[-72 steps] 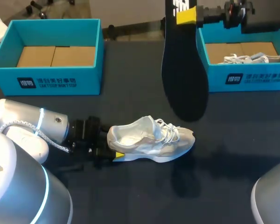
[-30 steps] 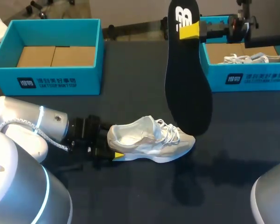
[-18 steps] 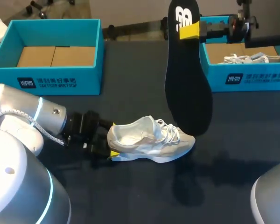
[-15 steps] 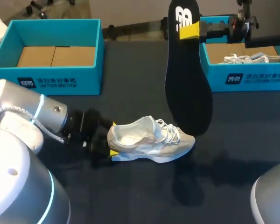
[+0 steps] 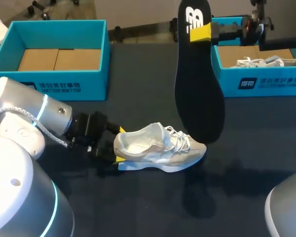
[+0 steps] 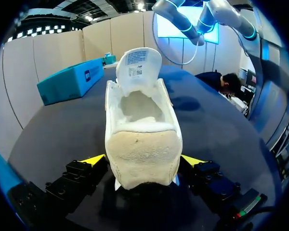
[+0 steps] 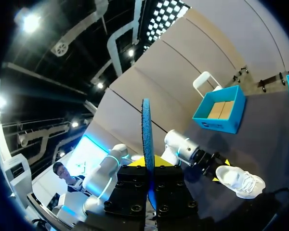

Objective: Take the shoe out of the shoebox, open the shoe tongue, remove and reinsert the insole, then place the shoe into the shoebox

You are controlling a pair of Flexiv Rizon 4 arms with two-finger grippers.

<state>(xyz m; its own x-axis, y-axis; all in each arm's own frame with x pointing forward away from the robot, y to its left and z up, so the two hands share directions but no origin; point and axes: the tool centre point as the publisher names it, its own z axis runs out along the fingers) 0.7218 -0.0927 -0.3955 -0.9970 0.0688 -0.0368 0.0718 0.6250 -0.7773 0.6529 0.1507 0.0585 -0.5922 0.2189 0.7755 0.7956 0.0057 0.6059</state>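
From the head view, the shoe [image 5: 158,147] heel covers most of the left gripper [image 5: 120,144] yellow tips. The second shoe [image 5: 271,61] and right shoebox [image 5: 266,84] run off the edge.

White shoe [image 5: 160,148] on dark table [image 5: 138,202], left gripper [image 5: 119,144] gripping its heel, right gripper [image 5: 200,31] holding black insole [image 5: 197,89] upright
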